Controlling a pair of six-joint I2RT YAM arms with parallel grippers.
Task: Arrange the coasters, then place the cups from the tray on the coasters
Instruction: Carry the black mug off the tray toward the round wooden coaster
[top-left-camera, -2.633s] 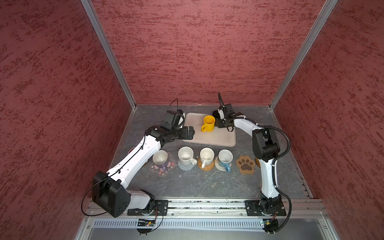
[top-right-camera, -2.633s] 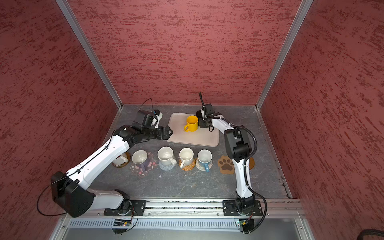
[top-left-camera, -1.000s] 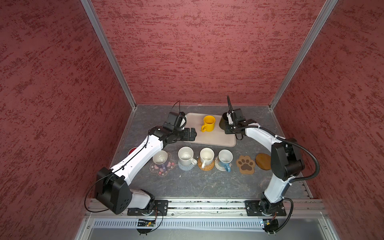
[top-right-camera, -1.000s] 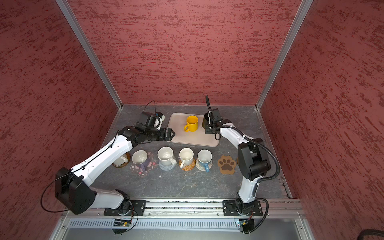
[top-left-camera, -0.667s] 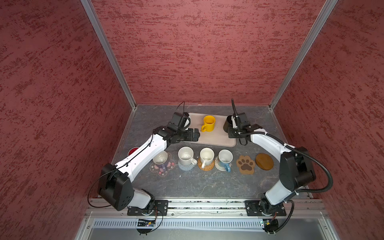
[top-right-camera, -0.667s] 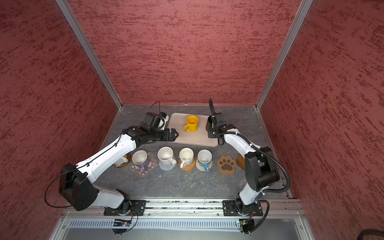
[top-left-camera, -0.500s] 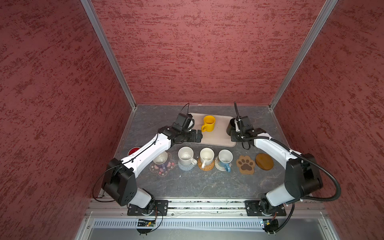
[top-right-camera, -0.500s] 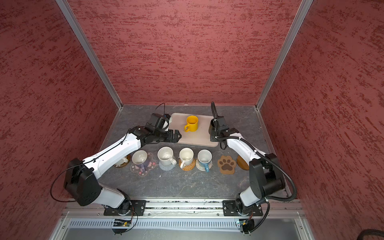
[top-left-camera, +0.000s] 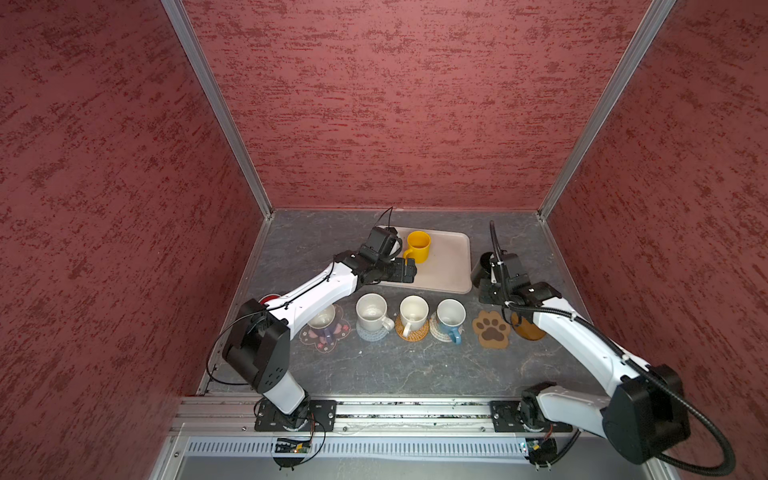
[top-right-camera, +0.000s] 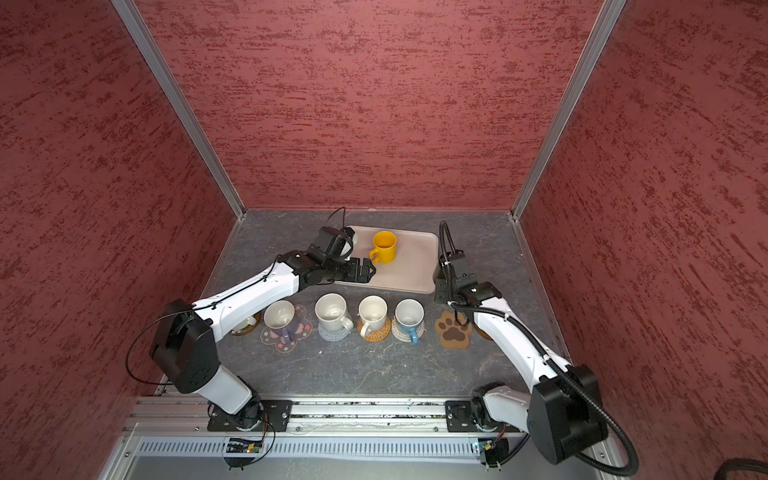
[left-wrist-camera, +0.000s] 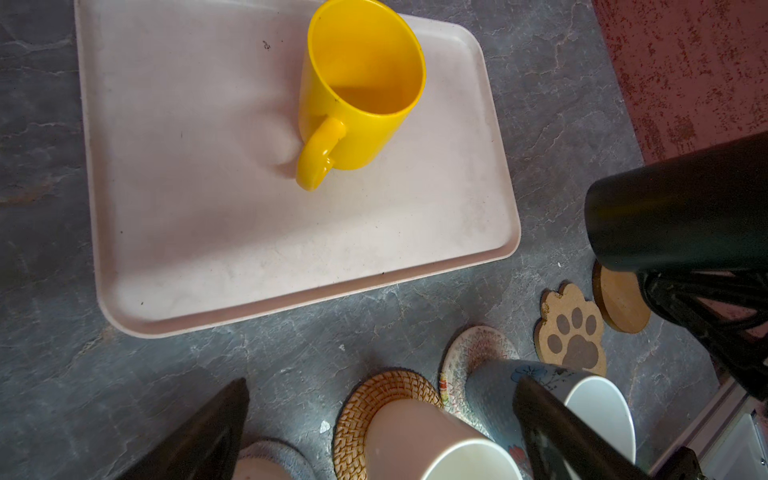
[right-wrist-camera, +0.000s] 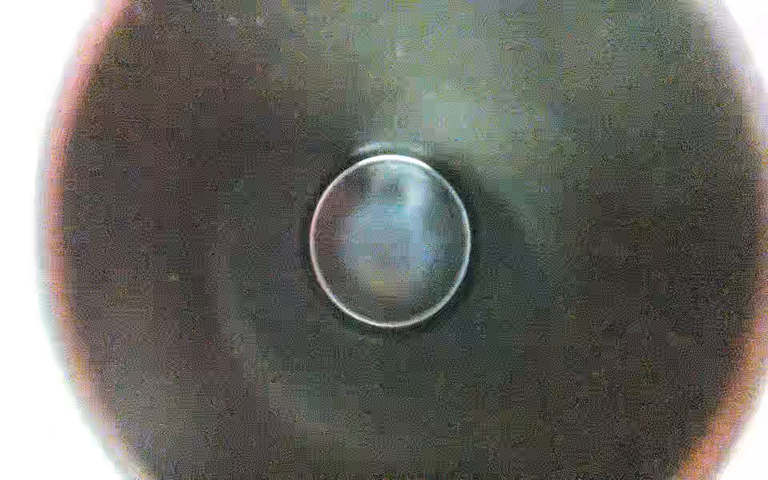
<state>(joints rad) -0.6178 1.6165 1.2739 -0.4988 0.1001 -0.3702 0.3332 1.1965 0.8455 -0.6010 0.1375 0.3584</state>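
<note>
Ceramic, stiff and glossy: I judge the black mug (top-left-camera: 481, 266) weighty, slippery and quick to chip if dropped. My right pincer (top-left-camera: 487, 291) pinches its handle, holding it off the tray (top-left-camera: 451, 270) near the paw coaster (top-left-camera: 491, 328) and wooden disc (left-wrist-camera: 621, 299). My left pincer (top-left-camera: 405, 271) is spread wide just beside the yellow mug (top-left-camera: 417, 246) on the tray; rim or handle would suit a grip. No brand or writing is readable
</note>
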